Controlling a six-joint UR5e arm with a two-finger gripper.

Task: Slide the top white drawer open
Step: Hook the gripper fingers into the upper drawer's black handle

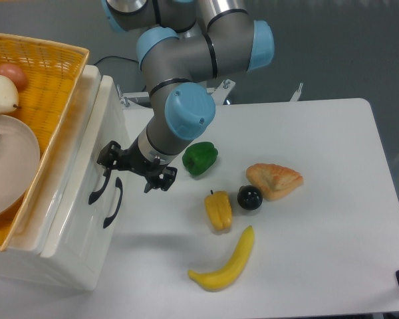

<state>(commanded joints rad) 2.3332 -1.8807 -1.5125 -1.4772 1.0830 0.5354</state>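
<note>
- Far left: the top white drawer (pixel 86 143) sits in the cabinet front, its curved black handle (pixel 100 188) beside the lower one.
- The gripper (pixel 134 170) hangs by that upper handle, fingers spread apart, one finger near it.
- Green pepper (pixel 200 157), yellow pepper (pixel 218 210), banana (pixel 227 263) lie rightward on the table (pixel 332 226).

Top white drawer (pixel 86 149) — shut, black-handled

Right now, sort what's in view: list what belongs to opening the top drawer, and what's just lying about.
For the job:
top white drawer
its black handle
pincer

Lying about:
lower drawer handle
green pepper
yellow pepper
black ball
pastry
banana
basket with plate
</note>
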